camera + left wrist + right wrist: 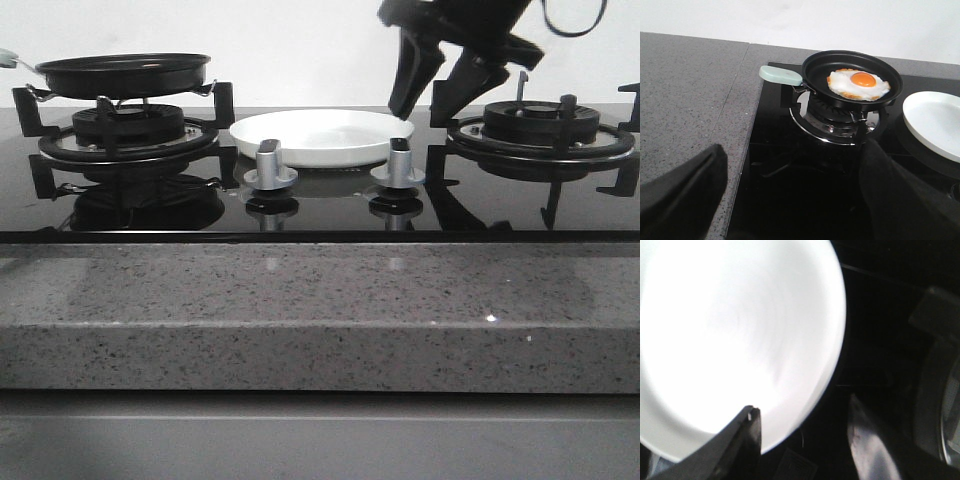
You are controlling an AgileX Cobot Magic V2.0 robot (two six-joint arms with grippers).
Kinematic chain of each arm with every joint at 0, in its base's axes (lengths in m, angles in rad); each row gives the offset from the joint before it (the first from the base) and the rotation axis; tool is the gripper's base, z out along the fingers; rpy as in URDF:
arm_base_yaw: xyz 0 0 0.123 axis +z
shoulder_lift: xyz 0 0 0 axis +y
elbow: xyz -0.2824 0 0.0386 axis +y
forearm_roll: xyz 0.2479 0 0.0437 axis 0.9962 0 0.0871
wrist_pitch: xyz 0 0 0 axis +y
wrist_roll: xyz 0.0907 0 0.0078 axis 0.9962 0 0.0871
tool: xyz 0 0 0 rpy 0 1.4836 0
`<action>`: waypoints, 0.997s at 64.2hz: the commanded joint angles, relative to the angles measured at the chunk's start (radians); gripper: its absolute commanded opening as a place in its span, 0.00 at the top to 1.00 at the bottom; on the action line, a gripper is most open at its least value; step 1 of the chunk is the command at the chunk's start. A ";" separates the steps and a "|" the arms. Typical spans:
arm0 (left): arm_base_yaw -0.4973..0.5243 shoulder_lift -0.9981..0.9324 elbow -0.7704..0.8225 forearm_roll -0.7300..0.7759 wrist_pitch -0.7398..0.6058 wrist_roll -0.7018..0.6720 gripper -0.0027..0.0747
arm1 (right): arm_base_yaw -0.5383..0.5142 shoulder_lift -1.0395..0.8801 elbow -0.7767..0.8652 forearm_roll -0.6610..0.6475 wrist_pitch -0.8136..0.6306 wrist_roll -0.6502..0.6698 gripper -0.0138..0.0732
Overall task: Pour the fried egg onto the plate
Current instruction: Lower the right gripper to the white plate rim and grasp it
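The right gripper (434,103) hung open above the stove, its two dark fingers spread with nothing between them, just above the rim of the plate (318,137) at about its three o'clock edge in the front view. In its own wrist camera the plate (735,335) filled most of the frame, washed out white and bare, with one finger over its rim and the other over the black glass beside it.

The left gripper (790,200) was also open and empty, its fingers wide apart and well short of the pan (852,80), which sat on the left burner (835,120). The pale green handle (780,75) pointed toward nine o'clock from the pan. The fried egg (858,84) lay flat inside the pan, yolk up, toward the side nearest the plate.

Nothing had been lifted yet, so the risks all lay ahead. The handle looked short and smooth; a grip taken too near its tip could let the pan twist or droop as it came off the burner, and the egg might slide out early onto the stove. The pan's underside might also catch on the burner's prongs if it were dragged sideways rather than raised. The right gripper, so close over the plate's edge, could block the pan's path or knock the plate if either arm moved without clearance. A steep, quick tilt could send the floppy egg past the rim.
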 commanded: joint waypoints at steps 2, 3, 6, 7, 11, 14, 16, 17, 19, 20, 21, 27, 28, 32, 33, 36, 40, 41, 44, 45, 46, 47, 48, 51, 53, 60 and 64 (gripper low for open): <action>-0.007 0.006 -0.037 -0.008 -0.078 -0.001 0.26 | -0.004 -0.013 -0.084 0.036 -0.019 -0.011 0.39; -0.007 0.006 -0.037 -0.008 -0.078 -0.001 0.26 | -0.004 -0.008 -0.089 0.036 -0.019 -0.011 0.39; -0.007 0.006 -0.037 -0.008 -0.078 -0.001 0.26 | -0.004 0.008 -0.103 0.037 -0.021 -0.011 0.39; -0.007 0.006 -0.037 -0.008 -0.078 -0.001 0.26 | -0.004 0.014 -0.109 0.037 -0.021 -0.011 0.39; -0.007 0.006 -0.037 -0.008 -0.078 -0.001 0.26 | -0.004 0.032 -0.127 0.037 -0.019 -0.011 0.39; -0.007 0.006 -0.037 -0.008 -0.078 -0.001 0.26 | -0.004 0.045 -0.142 0.037 -0.017 -0.011 0.39; -0.007 0.006 -0.037 -0.008 -0.078 -0.001 0.26 | -0.004 0.053 -0.148 0.037 -0.014 -0.011 0.39; -0.007 0.006 -0.037 -0.008 -0.078 -0.001 0.26 | -0.004 0.056 -0.153 0.037 -0.013 -0.011 0.39; -0.007 0.006 -0.037 -0.008 -0.076 -0.001 0.26 | -0.004 0.060 -0.157 0.037 -0.010 -0.011 0.39; -0.007 0.006 -0.037 -0.008 -0.076 -0.001 0.26 | -0.004 0.061 -0.157 0.037 -0.010 -0.011 0.39; -0.007 0.006 -0.037 -0.008 -0.076 -0.001 0.26 | -0.004 0.061 -0.157 0.037 -0.010 -0.011 0.40; -0.007 0.006 -0.037 -0.008 -0.076 -0.001 0.26 | -0.004 0.062 -0.157 0.037 -0.001 -0.011 0.47; -0.007 0.006 -0.037 -0.008 -0.076 -0.001 0.26 | -0.004 0.062 -0.157 0.037 0.000 -0.011 0.48; -0.007 0.006 -0.037 -0.008 -0.076 -0.001 0.26 | -0.004 0.062 -0.157 0.037 0.006 -0.011 0.54; -0.007 0.006 -0.037 -0.008 -0.076 -0.001 0.26 | -0.004 0.062 -0.157 0.037 0.006 -0.011 0.55; -0.007 0.006 -0.037 -0.008 -0.076 -0.001 0.26 | -0.004 0.062 -0.157 0.037 0.012 -0.011 0.58; -0.007 0.006 -0.037 -0.008 -0.076 -0.001 0.26 | -0.004 0.062 -0.157 0.037 0.017 -0.011 0.64; -0.007 0.006 -0.037 -0.008 -0.076 -0.001 0.26 | -0.004 0.062 -0.157 0.037 0.018 -0.011 0.65; -0.007 0.006 -0.037 -0.008 -0.076 -0.001 0.26 | -0.004 0.062 -0.157 0.037 0.021 -0.010 0.69; -0.007 0.006 -0.037 -0.008 -0.076 -0.001 0.26 | -0.004 0.062 -0.157 0.037 0.021 -0.010 0.71; -0.007 0.006 -0.037 -0.008 -0.076 -0.001 0.26 | -0.004 0.062 -0.157 0.037 0.021 -0.010 0.72; -0.007 0.006 -0.037 -0.008 -0.076 -0.001 0.26 | -0.004 0.062 -0.157 0.037 0.021 -0.009 0.73; -0.007 0.006 -0.037 -0.008 -0.076 -0.001 0.26 | -0.004 0.062 -0.157 0.037 0.021 -0.007 0.74; -0.007 0.006 -0.037 -0.008 -0.076 -0.001 0.26 | -0.004 0.062 -0.157 0.037 0.021 -0.005 0.79; -0.007 0.006 -0.037 -0.008 -0.076 -0.001 0.26 | -0.004 0.062 -0.157 0.037 0.021 -0.003 0.82; -0.007 0.006 -0.037 -0.008 -0.076 -0.001 0.26 | -0.004 0.062 -0.157 0.037 0.019 0.005 0.91; -0.007 0.006 -0.037 -0.008 -0.076 -0.001 0.26 | -0.004 0.062 -0.157 0.038 0.008 0.016 0.92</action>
